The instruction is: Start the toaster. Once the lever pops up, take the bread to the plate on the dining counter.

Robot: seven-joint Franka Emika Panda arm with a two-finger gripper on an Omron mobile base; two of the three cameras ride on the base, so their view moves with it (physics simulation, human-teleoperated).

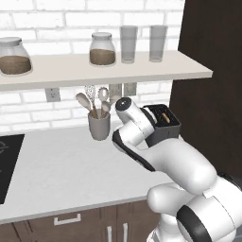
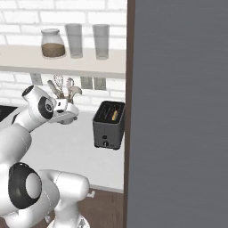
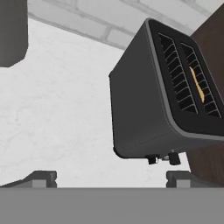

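While the gripper [image 3: 111, 177] hangs spread wide and empty short of the toaster [image 2: 108, 124], you're lined up on its low lever face. From the left: utensil cup [image 1: 99, 125], then the toaster holding the bread [image 2: 115, 115], then a dark cabinet wall [image 2: 178, 111] crowding its right side.

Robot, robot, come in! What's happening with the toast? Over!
Gripper open, holding nothing, short of the toaster. Bread down in one slot. Utensil holder beside the arm, nothing between gripper and toaster.
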